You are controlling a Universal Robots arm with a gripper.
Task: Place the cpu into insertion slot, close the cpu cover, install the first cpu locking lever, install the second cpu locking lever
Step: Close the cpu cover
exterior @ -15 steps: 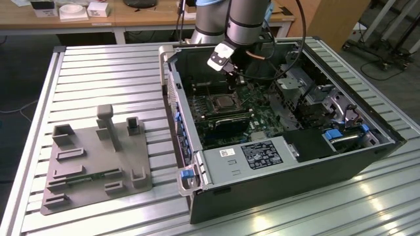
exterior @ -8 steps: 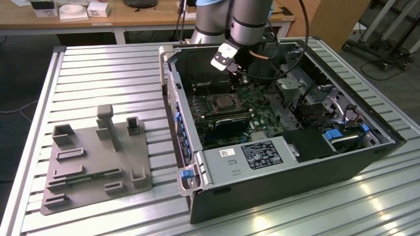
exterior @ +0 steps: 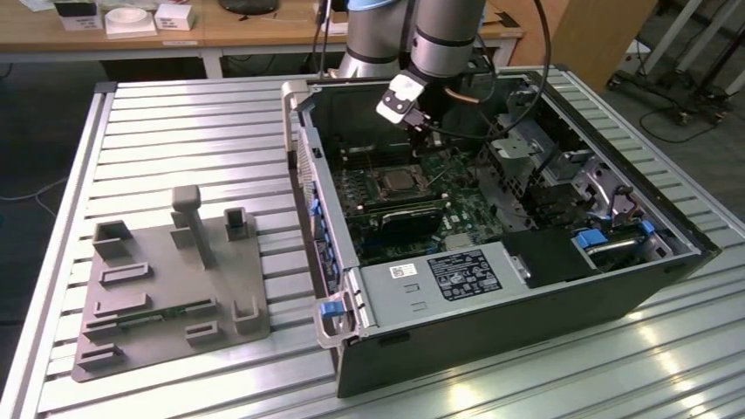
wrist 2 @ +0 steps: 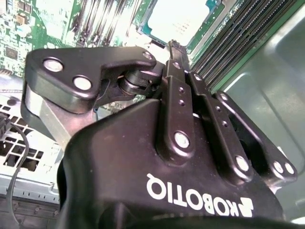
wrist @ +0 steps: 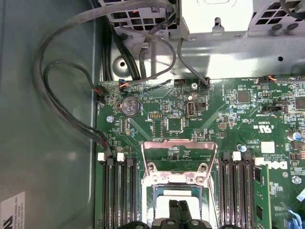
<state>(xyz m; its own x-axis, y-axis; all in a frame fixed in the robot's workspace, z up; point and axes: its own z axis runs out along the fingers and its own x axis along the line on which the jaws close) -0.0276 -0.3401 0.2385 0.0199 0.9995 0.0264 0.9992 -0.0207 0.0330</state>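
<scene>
The open computer case lies on the slatted table, and my gripper reaches into it from above. In the first wrist view the cpu cover stands raised as a silvery frame, with green board showing through its window. Just beyond its hinge is the insertion slot, and the cpu lies flat in it with its pale top up. My gripper hangs over the cpu with its fingers shut and nothing visible between them. The second wrist view shows the gripper pointing at the bright cpu.
Memory slots flank the socket on both sides. Grey cables loop along the case wall beside a metal drive cage. A grey holder fixture sits on the table at the exterior view's left.
</scene>
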